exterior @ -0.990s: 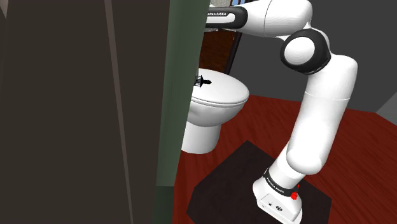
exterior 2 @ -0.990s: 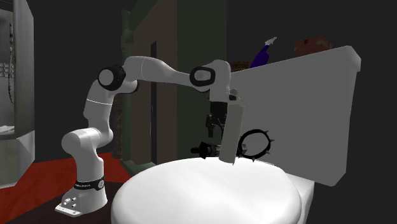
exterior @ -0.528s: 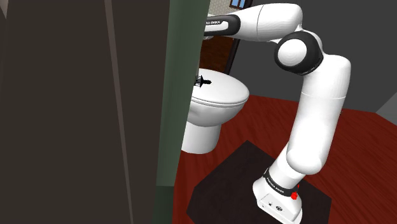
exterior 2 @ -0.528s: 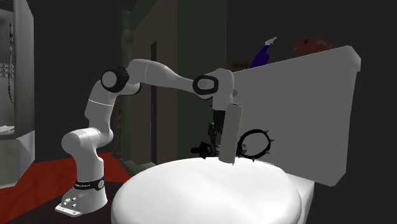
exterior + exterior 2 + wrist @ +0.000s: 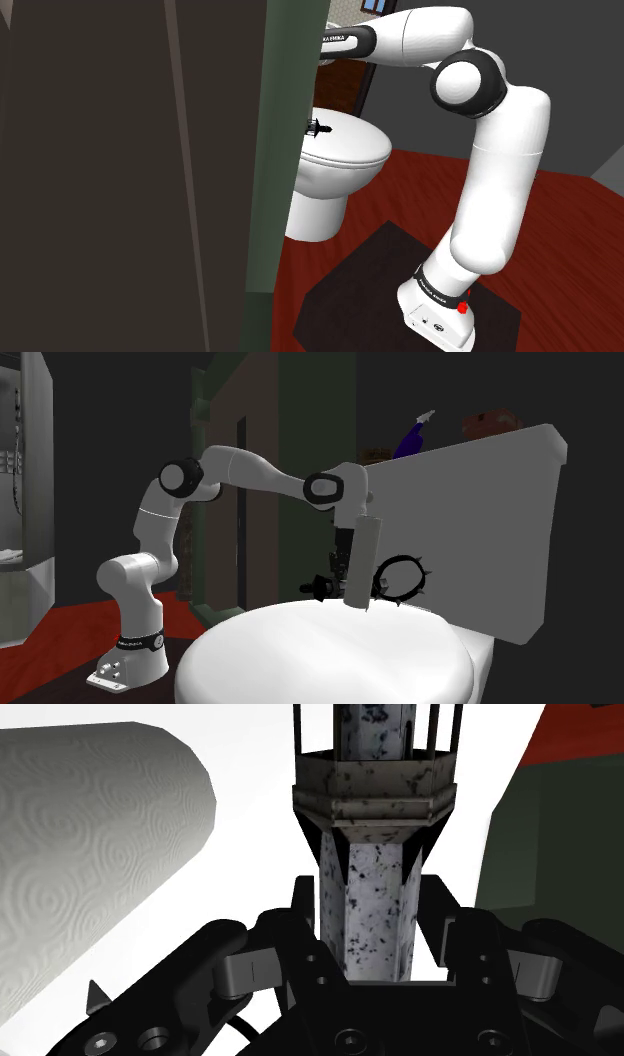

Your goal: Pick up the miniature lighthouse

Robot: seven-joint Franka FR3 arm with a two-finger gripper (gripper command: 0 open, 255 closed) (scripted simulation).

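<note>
The miniature lighthouse (image 5: 372, 804) is a grey speckled tower with a railed gallery, lying on the white toilet lid (image 5: 320, 662). Its shaft sits between my black fingers, which press it from both sides, so my gripper (image 5: 372, 919) is shut on it. In the second exterior view the gripper (image 5: 340, 560) hangs down over the back of the lid, with the dark lighthouse (image 5: 322, 587) just under it. From the shoulder view the lighthouse (image 5: 317, 127) is a small dark shape at the lid's left edge, and the hand is hidden behind the green wall.
A white paper roll (image 5: 361, 562) leans right beside the gripper, close on one side in the wrist view (image 5: 90, 854). A black spiked ring (image 5: 401, 577) lies against the tank (image 5: 480, 522). A purple bottle (image 5: 410, 437) stands on the tank. The green wall (image 5: 275, 170) blocks the shoulder view's left.
The arm has come down toward the lid, bringing the hand lower beside the paper roll. The fingers have gone from wide apart to shut on the lighthouse's shaft.
</note>
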